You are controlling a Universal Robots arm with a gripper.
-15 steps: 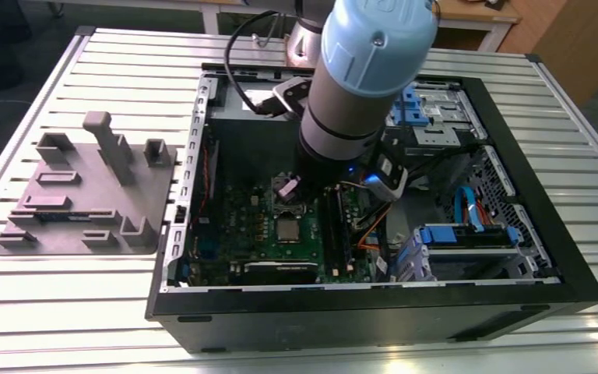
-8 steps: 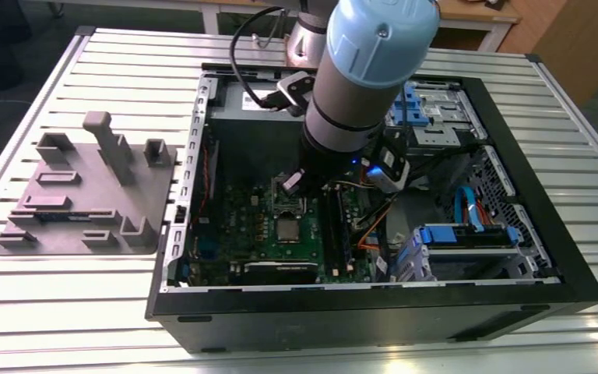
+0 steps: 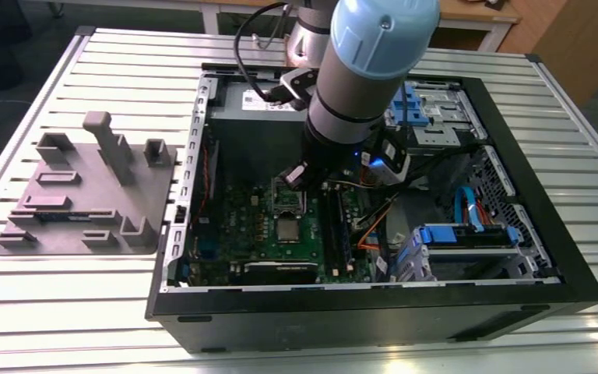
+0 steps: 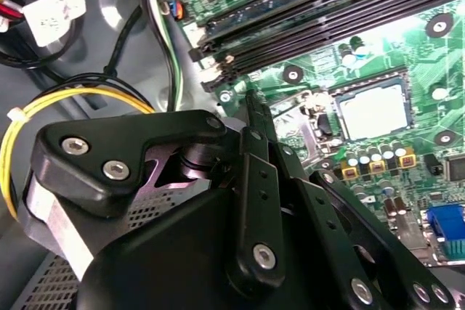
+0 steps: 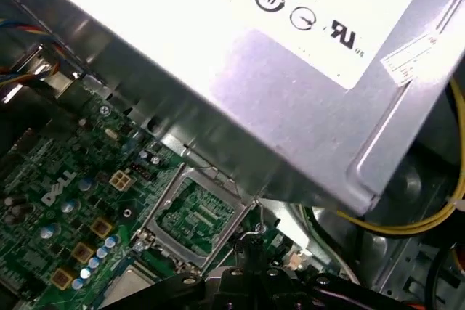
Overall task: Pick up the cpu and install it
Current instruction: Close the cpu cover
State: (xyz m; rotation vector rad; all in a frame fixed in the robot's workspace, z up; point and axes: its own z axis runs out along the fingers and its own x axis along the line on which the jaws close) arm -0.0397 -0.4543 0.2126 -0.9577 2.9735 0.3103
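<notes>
Right now the arm [image 3: 367, 78] reaches down into the open PC case [image 3: 548, 257] on the slatted table [image 3: 71, 312], its gripper [image 3: 301, 173] low over the green motherboard [image 3: 268, 226], just above the raised socket frame [image 3: 286, 196].

The cpu [image 3: 290, 231] sits flat in the socket, a pale silver square, a little nearer the case's front edge than the gripper and apart from it. In the second wrist view the cpu [image 4: 374, 110] lies in its black-rimmed socket beside the long memory slots [image 4: 320, 16].

In the first wrist view the hinged frame [image 5: 192, 215] stands tilted open in front of the power supply [image 5: 240, 70], and the dark fingers [image 5: 251, 252] come together at its hooked lever, holding nothing that I can see; whether they pinch the lever I cannot tell.

A grey tray [image 3: 81, 195] rests on the table at the exterior view's left.
</notes>
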